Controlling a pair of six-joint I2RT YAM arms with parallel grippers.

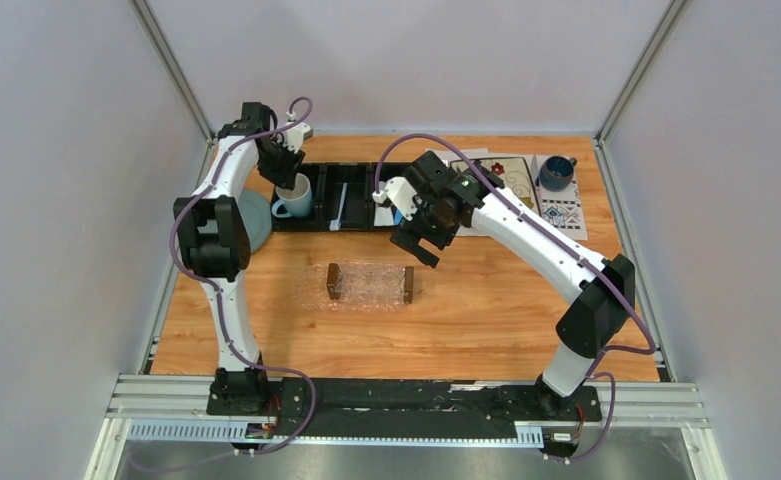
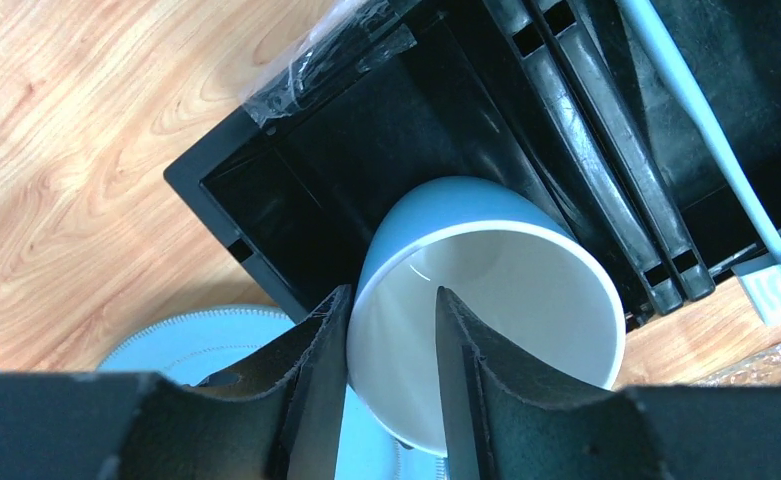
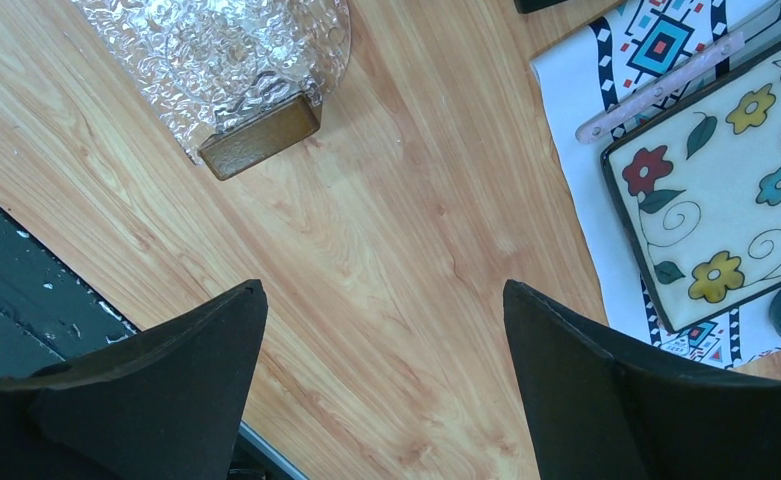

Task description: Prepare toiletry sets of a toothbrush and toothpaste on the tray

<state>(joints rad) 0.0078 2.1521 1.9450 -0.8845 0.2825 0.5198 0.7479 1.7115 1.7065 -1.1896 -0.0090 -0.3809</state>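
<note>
1. We see a wooden table (image 1: 486, 320) inside a pale-walled enclosure, with both arms reaching out from its near edge.
2. Along the far side lies a black three-compartment organizer (image 1: 366, 200). A light-blue mug (image 2: 436, 215) with a white inside stands in its left compartment.
3. The left gripper (image 2: 391, 292) is at that mug, one finger outside the wall and the other inside, with the jaws partly apart. The outer finger sits close against the wall, but white interior shows between the wall and the inner finger. We therefore read it as straddling the rim, not clamped on it.
4. The toothbrush (image 2: 701, 115) lies lengthwise in the middle compartment, just right of the mug and the left gripper, touching neither. One end pokes over the organizer's near edge.
5. The tray (image 1: 369, 284) sits at the table's centre, nearer than the organizer and well apart from the left gripper.
6. The right gripper (image 3: 384, 290) hangs released, its jaws spread wide with only bare wood between them, just beside the tray's right end on its far side. The toothbrush lies to its far left.
7. At the far right a floral plate (image 3: 716, 190) rests on a patterned cloth (image 3: 586, 60), with a dark-blue mug (image 1: 557, 172) beside it.
8. A grey-blue plate (image 1: 256, 220) lies by the organizer's left end.
</note>
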